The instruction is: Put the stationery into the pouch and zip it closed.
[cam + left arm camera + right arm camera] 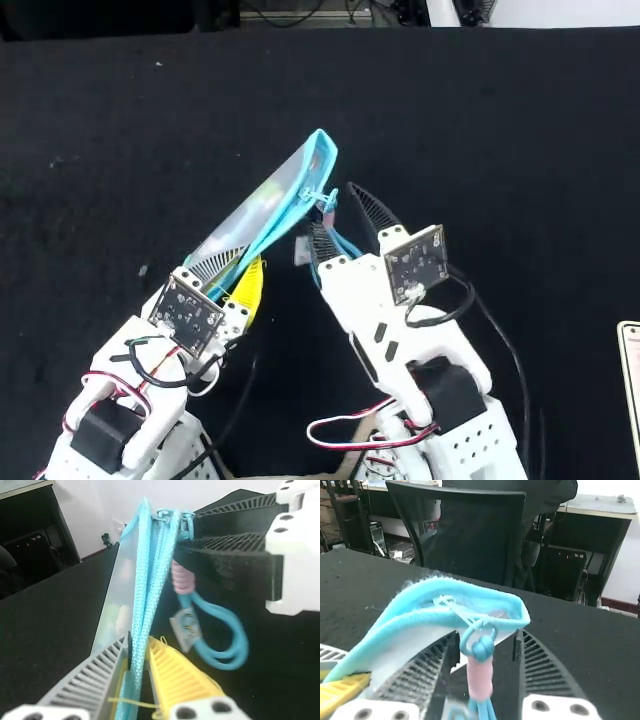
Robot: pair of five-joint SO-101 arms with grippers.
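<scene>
Translucent plastic with light-blue woven edging: pouch (270, 205), slim and flat, held edge-up and tilted over the middle of the table (480, 130), apparently lifted clear of it. Clamped at its lower end by the left gripper (232, 272), ribbed grey and yellow fingers pressed together on the edges of the zip tape. Right gripper (335, 210) at the upper end, ribbed black fingers spread apart on either side of the zip pull (479, 636), gripping nothing. Pull made up of a small ring, a pink sleeve (480, 677) and a loop of smooth blue cord (220, 637), hanging slack with a small tag (185, 627).

Judged step: zipping, with the mouth still open. Slider found short of the upper tip of the tape, both tape halves standing apart at the upper end. Faint green-yellow shapes noted behind the wall, possibly the stationery; not confirmable through the cloudy plastic.

Next move, as judged: close on the sleeve or ring rather than the limp cord, draw along the tape line against the left hold, confirm slider at the stop. Risk: thin wall buckling under a sideways pull.
</scene>
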